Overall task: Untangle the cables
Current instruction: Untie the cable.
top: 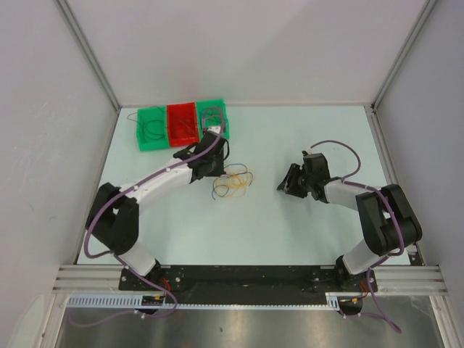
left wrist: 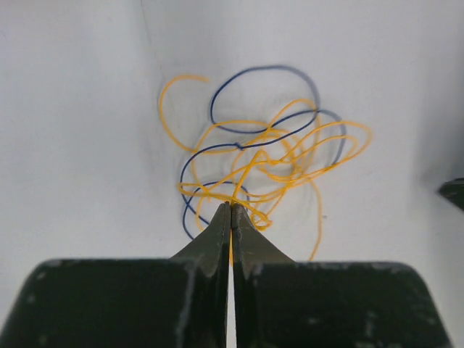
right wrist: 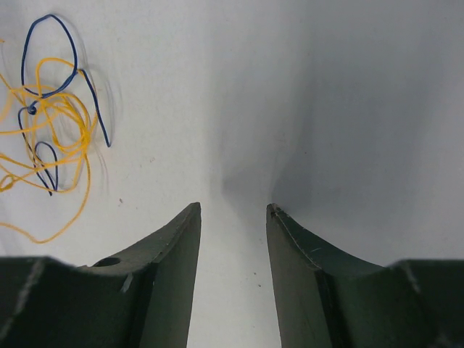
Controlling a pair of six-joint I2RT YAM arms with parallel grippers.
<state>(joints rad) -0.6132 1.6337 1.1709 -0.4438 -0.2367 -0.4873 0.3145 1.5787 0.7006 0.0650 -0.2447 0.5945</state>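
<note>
Plainly the left gripper [left wrist: 230, 209] is clamped on an orange strand of the cables [left wrist: 286, 156], tangled near the bins [top: 183, 125]. Farther from the bins, the right gripper [right wrist: 233, 214] stands half apart, empty.

Left arm [top: 156, 183]: base bolted at the near edge, elbow folded out to the left, white forearm reaching forward and to the right, towards the middle of the table.
Left gripper [left wrist: 230, 207]: dark fingers pressed flat together, tips meeting in a point, with a strand of yellow cable [left wrist: 231, 252] pinched in the seam between them.
Right arm [top: 377, 217]: base at the near edge, elbow bent out to the right, forearm pointing left.
Right gripper [right wrist: 233, 209]: jaws partly spread, with a clear gap between the two dark fingers.
Spacing: the two grippers point towards each other, well apart.
</note>
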